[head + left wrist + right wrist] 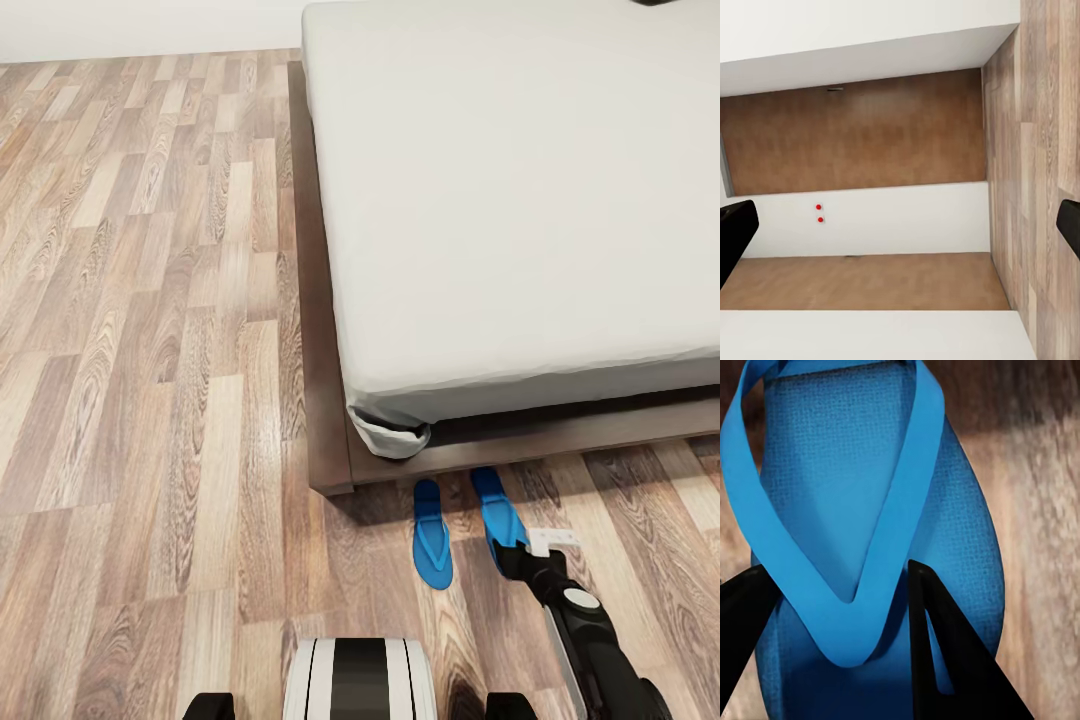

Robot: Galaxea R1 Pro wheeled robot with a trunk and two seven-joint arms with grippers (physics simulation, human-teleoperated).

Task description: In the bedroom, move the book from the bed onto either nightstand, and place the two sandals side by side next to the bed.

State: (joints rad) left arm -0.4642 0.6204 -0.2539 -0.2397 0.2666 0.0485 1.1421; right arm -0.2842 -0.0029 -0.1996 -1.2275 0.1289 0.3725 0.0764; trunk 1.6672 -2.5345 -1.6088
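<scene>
From the head view I look down on the bed (520, 200), its off-white mattress sitting on a low dark wood frame, with the wooden floor (150, 350) stretching off to my left; a small dark sliver shows at the far top edge of the mattress, too cut off for me to say what it is. Two blue sandals lie on the floor just beside the foot corner of the bed; the left sandal (431, 535) lies flat and free, and the right sandal (497, 512) lies close alongside it, a narrow strip of floor between them, both pointing roughly away from the frame. My right gripper (515, 556) is down at the near end of the right sandal; in the right wrist view its two black fingers (945, 652) straddle the V of the blue strap (881, 577), parted around it, and I cannot tell whether they are pressing it. In the left wrist view my left gripper (900, 229) is spread wide, its finger tips at the frame's edges, with nothing between them; beyond it I see white wall and brown panelling.
</scene>
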